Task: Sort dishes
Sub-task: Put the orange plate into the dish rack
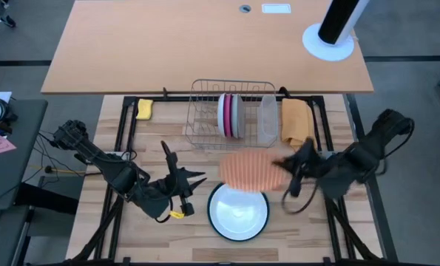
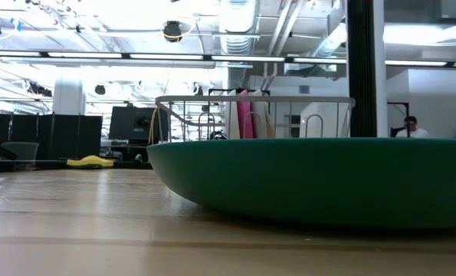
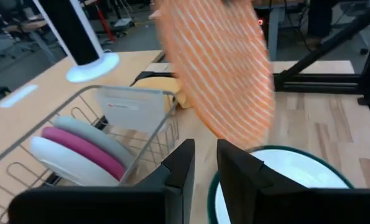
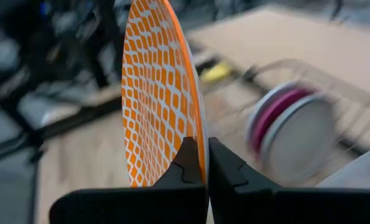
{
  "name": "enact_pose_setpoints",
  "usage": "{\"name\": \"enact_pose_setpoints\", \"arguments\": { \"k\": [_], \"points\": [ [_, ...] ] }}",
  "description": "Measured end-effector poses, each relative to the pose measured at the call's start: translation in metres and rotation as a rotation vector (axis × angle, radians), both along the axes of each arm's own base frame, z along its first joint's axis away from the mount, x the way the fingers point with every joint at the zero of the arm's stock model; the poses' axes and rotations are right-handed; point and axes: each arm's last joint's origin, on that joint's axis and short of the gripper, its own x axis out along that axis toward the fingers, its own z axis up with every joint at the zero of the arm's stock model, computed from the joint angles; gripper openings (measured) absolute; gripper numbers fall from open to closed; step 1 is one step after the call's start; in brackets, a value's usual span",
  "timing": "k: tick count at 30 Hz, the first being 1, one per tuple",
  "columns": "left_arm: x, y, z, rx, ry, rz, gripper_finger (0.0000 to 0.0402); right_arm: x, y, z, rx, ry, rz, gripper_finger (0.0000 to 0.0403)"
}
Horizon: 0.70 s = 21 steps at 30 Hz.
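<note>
Workshop hall behind the bench

Ceiling strip lights [image 2: 97, 55] glow above dark monitors [image 2: 132, 123]; a tan desk [image 1: 205, 44] adjoins grey floor [image 1: 412, 37].

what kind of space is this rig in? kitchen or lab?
Likely a lab or open workshop, not a kitchen: exposed ceiling ducts, rows of monitors behind the table, and the wire dish rack sits on a framed wooden workbench rather than a counter.

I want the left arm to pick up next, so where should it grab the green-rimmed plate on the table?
Probably the dark green plate's raised rim on its left edge, nearest the left gripper. It lies flat, so one finger goes inside the rim and one outside, from above.
</note>
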Motion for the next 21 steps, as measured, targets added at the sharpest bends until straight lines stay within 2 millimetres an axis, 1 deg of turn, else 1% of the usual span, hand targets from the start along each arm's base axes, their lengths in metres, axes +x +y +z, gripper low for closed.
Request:
{"name": "enact_pose_setpoints", "arguments": {
  "k": [4, 7, 16, 18, 21],
  "points": [
    [0.001, 0.002, 0.000, 0.019, -0.003, 0.023, 0.0062, -0.015, -0.015, 0.015, -0.092, -0.063, -0.070, 0.0000],
    [0.004, 0.008, 0.000, 0.019, -0.004, 0.045, 0.0062, -0.020, -0.024, 0.020, -0.141, -0.075, -0.105, 0.0001],
    [0.015, 0.032, 0.000, 0.020, -0.005, 0.147, 0.0062, -0.014, -0.040, 0.023, -0.288, -0.017, -0.209, 0.0001],
    [0.016, 0.036, -0.001, 0.025, 0.007, 0.160, 0.0062, -0.012, -0.040, 0.026, -0.314, -0.021, -0.220, 0.0001],
    [0.016, 0.040, -0.003, 0.031, 0.029, 0.176, 0.0062, -0.013, -0.040, 0.037, -0.341, -0.057, -0.208, 0.0001]
  ]
}}
